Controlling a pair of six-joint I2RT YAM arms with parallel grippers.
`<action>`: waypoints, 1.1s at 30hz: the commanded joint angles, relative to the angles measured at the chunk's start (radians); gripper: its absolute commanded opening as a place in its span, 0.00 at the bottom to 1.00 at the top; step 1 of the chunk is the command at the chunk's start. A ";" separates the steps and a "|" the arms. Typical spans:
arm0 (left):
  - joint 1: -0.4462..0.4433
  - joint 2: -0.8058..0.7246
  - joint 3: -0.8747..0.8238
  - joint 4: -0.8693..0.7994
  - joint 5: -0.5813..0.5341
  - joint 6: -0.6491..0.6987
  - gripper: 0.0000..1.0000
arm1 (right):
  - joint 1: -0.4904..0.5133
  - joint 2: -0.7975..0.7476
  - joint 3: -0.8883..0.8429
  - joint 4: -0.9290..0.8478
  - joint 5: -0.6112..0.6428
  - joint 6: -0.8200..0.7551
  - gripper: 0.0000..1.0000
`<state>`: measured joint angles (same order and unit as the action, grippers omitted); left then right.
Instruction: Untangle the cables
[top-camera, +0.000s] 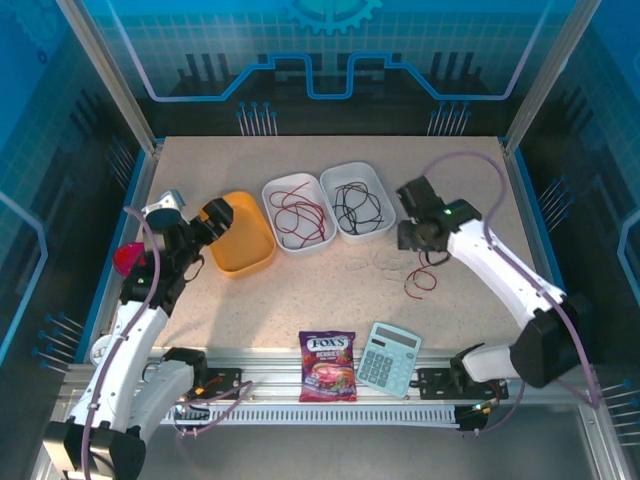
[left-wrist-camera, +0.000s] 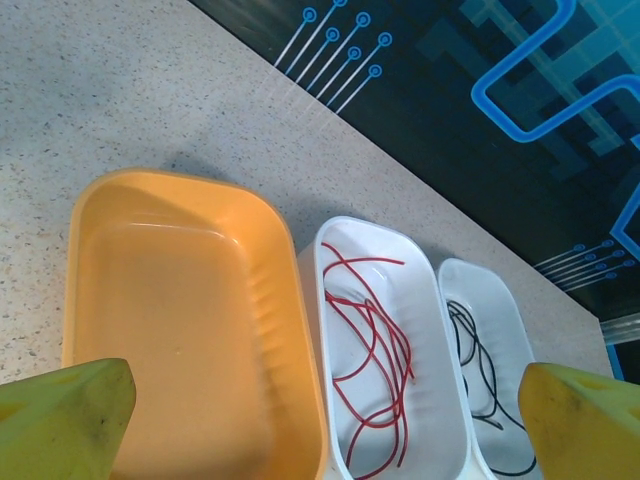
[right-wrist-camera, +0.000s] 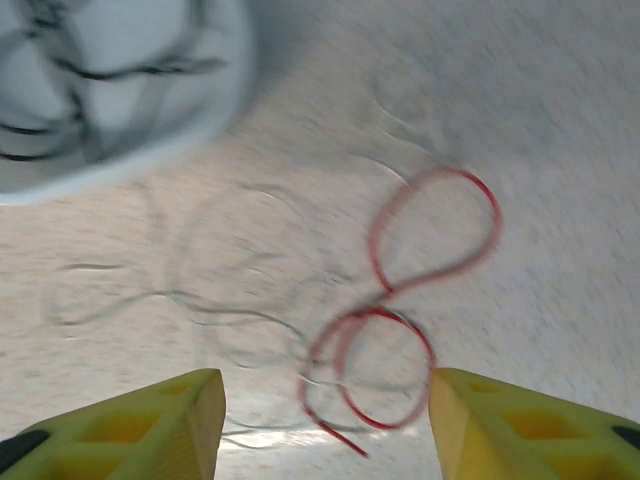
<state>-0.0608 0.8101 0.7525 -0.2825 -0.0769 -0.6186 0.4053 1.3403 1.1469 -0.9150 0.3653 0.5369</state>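
Jaws apart on the right gripper (right-wrist-camera: 326, 395), hovering over one loose red cable (right-wrist-camera: 388, 290) and faint pale cables (right-wrist-camera: 250, 316) on the table (right-wrist-camera: 560, 120). Left gripper (left-wrist-camera: 327, 392) gapes wide above one orange tray (left-wrist-camera: 180, 300); beside it, two white trays (left-wrist-camera: 436, 300), red cables (left-wrist-camera: 370, 340) in one, black cables (left-wrist-camera: 482, 375) in the other.

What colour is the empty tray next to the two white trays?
The tray is orange-yellow; the left wrist view shows it best.
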 joint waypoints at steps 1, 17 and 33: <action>-0.001 -0.015 -0.006 -0.004 0.058 0.045 0.99 | -0.120 -0.094 -0.133 0.068 -0.092 0.058 0.57; 0.000 -0.029 -0.026 -0.018 0.062 0.046 0.99 | -0.492 0.209 -0.177 0.300 -0.222 -0.155 0.38; 0.000 -0.023 -0.029 -0.014 0.042 0.039 0.99 | -0.477 0.432 -0.044 0.322 -0.236 -0.192 0.35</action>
<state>-0.0608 0.7952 0.7319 -0.2874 -0.0288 -0.5930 -0.0788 1.7489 1.0698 -0.5903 0.1444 0.3603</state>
